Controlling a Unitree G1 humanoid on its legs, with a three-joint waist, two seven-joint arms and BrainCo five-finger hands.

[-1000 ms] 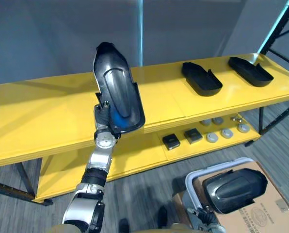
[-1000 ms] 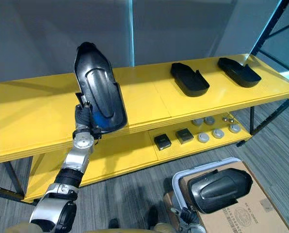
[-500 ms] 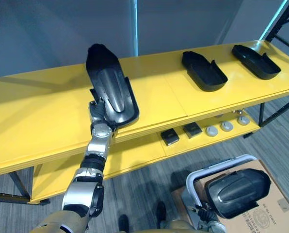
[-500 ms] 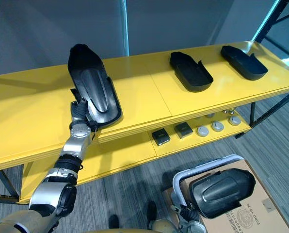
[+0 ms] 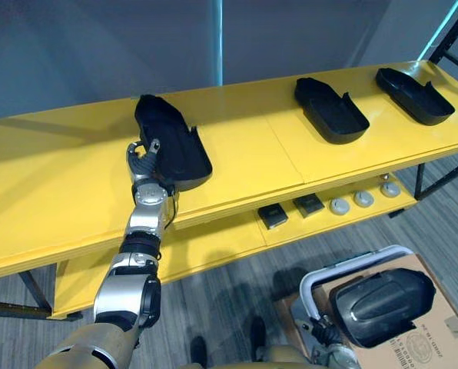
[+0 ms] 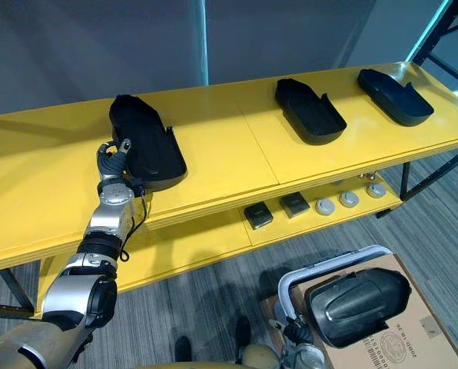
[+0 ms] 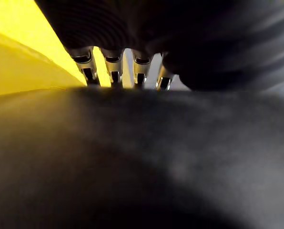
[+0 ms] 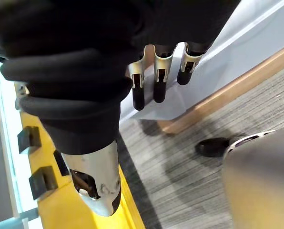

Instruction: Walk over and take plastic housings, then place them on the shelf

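On the top shelf, left of centre, the eye views show the black housing lying flat, long axis far-left to near-right, left hand at its near-left edge. Left wrist view: grip cannot be told. Right wrist view: right hand relaxed, empty.

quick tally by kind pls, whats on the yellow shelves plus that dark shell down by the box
black housings on the top shelf: 3
dark housing off the shelf, lower right: 1
black square blocks on the lower shelf: 2
round silver discs on the lower shelf: 3
total: 9 (small bits behind the discs too small to tell, not counted)
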